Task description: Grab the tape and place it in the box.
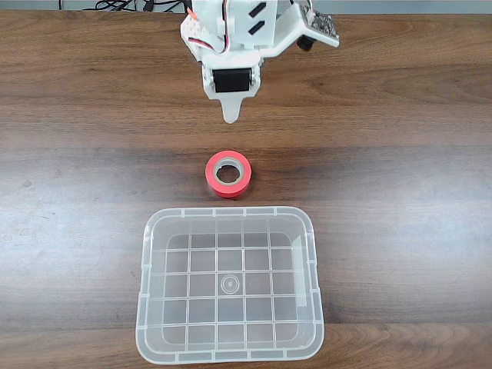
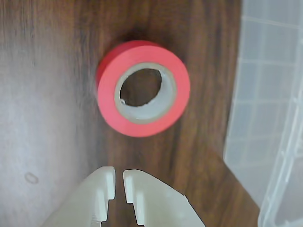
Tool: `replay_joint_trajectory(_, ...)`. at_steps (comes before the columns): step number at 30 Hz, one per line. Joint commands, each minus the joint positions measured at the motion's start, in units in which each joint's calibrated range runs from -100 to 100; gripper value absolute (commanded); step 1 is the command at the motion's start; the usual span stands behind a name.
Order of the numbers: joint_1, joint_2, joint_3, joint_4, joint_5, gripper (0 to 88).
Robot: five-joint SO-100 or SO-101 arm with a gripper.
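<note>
Lying flat on the wooden table (image 1: 77,154), the tape (image 1: 228,174) sits just above the box (image 1: 229,355) in the fixed view, not touching it. The gripper (image 2: 119,176) hovers near the tape, its fingers almost pressed together, holding nothing.

The tape (image 1: 228,174) is bright red-orange around a grey-beige inner core ring. The box (image 1: 229,354) is clear, milky plastic with a square grid pattern moulded into its bottom. The surface (image 1: 400,154) is dark brown wood with streaked grain. The pincer (image 2: 119,182) is cream-white; the arm (image 1: 246,38) is white with black parts.
</note>
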Motion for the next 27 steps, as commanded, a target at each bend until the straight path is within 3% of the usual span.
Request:
replay_joint_trajectory(1, 1.34, 5.94, 0.21, -6.97, 0.07, 1.2)
replay_joint_trajectory(9, 5.15, 10.28, 11.16, -19.98, 3.02, 1.2)
replay_joint_trajectory(18, 4.42, 11.33, 12.21, -21.86, 3.66, 3.0)
replay_joint_trajectory(23, 4.34, 11.41, 13.44, -21.86, 3.92, 18.2)
replay_joint_trajectory(27, 3.83, 11.41, 15.19, -21.86, 5.08, 21.0)
